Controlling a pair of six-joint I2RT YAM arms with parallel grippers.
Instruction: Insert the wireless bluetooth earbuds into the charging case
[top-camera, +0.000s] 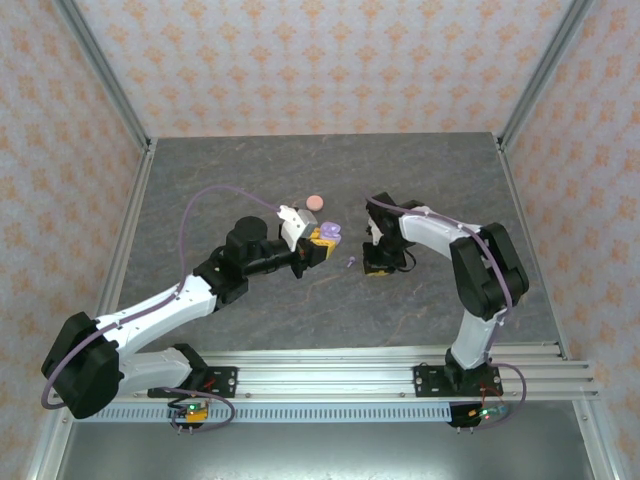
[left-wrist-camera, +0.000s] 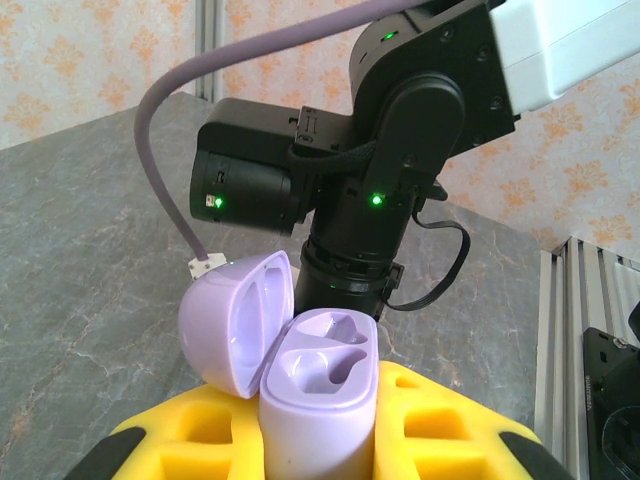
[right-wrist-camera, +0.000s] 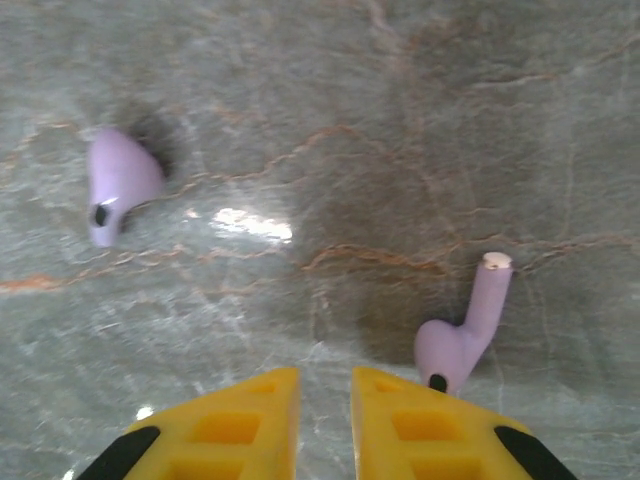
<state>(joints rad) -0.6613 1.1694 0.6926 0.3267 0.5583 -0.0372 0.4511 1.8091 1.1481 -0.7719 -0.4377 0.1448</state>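
Lilac earbuds (right-wrist-camera: 460, 335) loose beside nearly-closed, empty right tool (right-wrist-camera: 325, 420); left tool (left-wrist-camera: 320, 440) clamping open lilac case (left-wrist-camera: 315, 400).

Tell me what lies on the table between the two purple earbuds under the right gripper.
Nothing: in the right wrist view, bare marbled table separates the left earbud from the right earbud.

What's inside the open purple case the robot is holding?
Nothing yet. The purple case, clamped in the left gripper, shows two empty earbud-shaped hollows, and its flipped-back lid is hollow too. The case's lower part is covered by the yellow fingers. Two purple earbuds lie on the table.
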